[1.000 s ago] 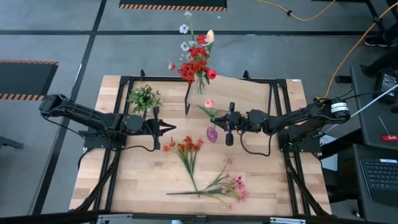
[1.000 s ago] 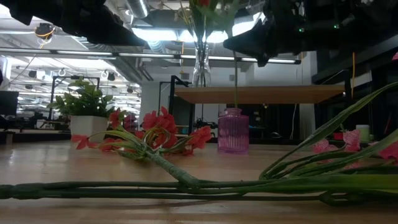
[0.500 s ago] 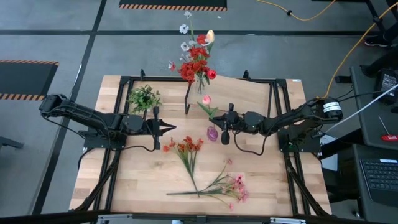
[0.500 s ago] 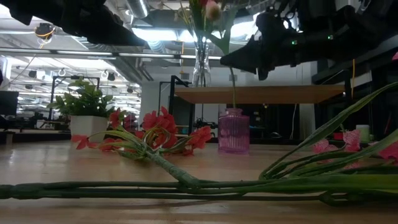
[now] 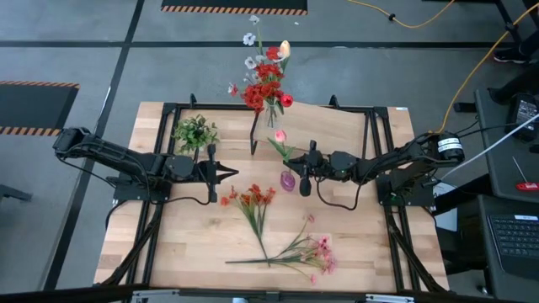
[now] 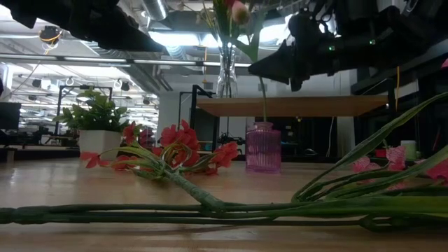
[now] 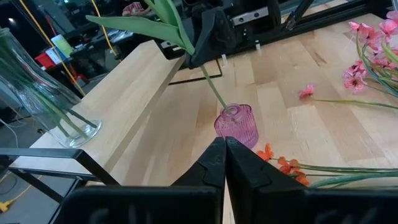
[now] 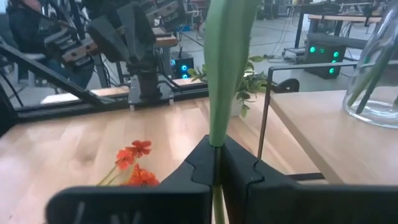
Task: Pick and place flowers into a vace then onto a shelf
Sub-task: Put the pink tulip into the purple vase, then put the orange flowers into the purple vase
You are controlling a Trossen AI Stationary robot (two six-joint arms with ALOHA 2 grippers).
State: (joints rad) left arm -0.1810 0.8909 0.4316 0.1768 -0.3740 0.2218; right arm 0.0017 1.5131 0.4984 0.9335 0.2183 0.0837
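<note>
A pink tulip (image 5: 280,135) on a long green stalk stands in the small purple vase (image 5: 288,181) at mid-table. My right gripper (image 5: 303,172) is shut on the stalk just above the vase. My left gripper (image 5: 232,172) is shut on nothing, left of the vase, above the red-orange flowers (image 5: 251,200). Those flowers and the pink flowers (image 5: 313,249) lie flat on the tabletop. The shelf (image 5: 337,126) stands behind the vase and carries a clear glass vase (image 5: 270,114) of red blooms. My right gripper pinches the tulip's green stalk (image 8: 217,121) between its two fingers, below the leaves. The fingers reach in level from the table's right side and lie across the stalk. The stalk stands nearly upright, its lower end inside the purple vase's mouth (image 7: 231,112).
A small leafy green plant (image 5: 195,133) in a white pot sits at the far left. Black frame rails (image 5: 160,210) run along both sides of the tabletop. The shelf's thin black legs (image 5: 253,139) stand close behind the purple vase.
My right gripper has sunk a little and shifted slightly toward the table's left with the tulip. The stalk has slid deeper into the purple vase, and the bloom now leans a bit toward the far left. The vase has stayed in place.
</note>
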